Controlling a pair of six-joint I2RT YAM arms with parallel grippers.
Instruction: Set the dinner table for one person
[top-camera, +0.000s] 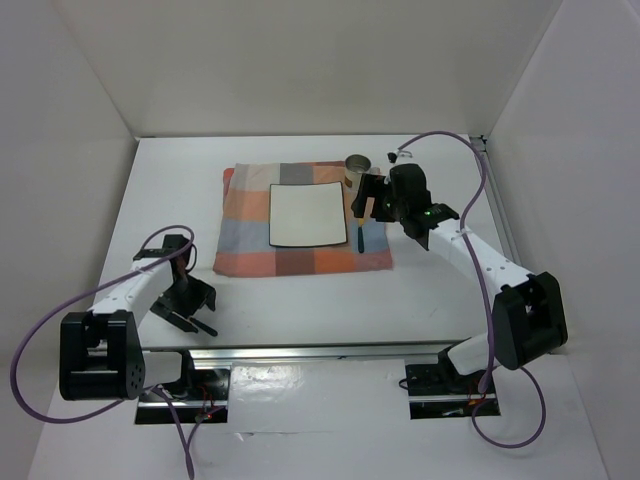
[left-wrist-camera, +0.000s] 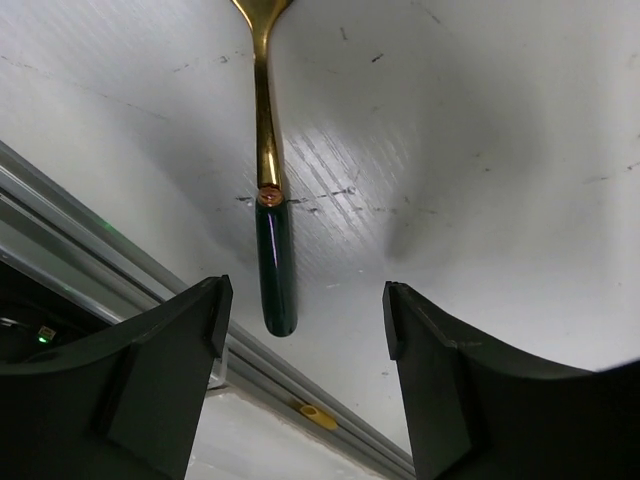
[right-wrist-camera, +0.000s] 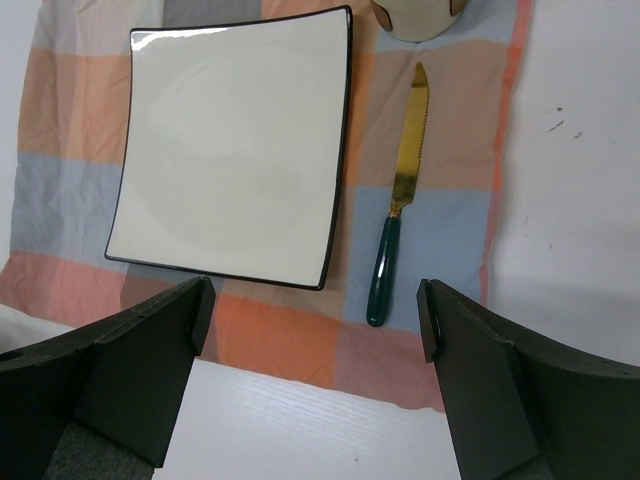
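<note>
On the white dinner table lies a checked cloth with a square white plate on it. A gold knife with a green handle rests on the cloth just right of the plate, its blade toward a cup. My right gripper hangs open above the cloth's right side, holding nothing. Near the table's front left, my left gripper is open around the dark green handle of a gold utensil lying flat; the handle sits nearer the left finger, untouched. Its head is cut off by the frame.
An aluminium rail runs along the table's near edge just in front of the left gripper. White walls enclose the table on the left, back and right. Purple cables loop off both arms.
</note>
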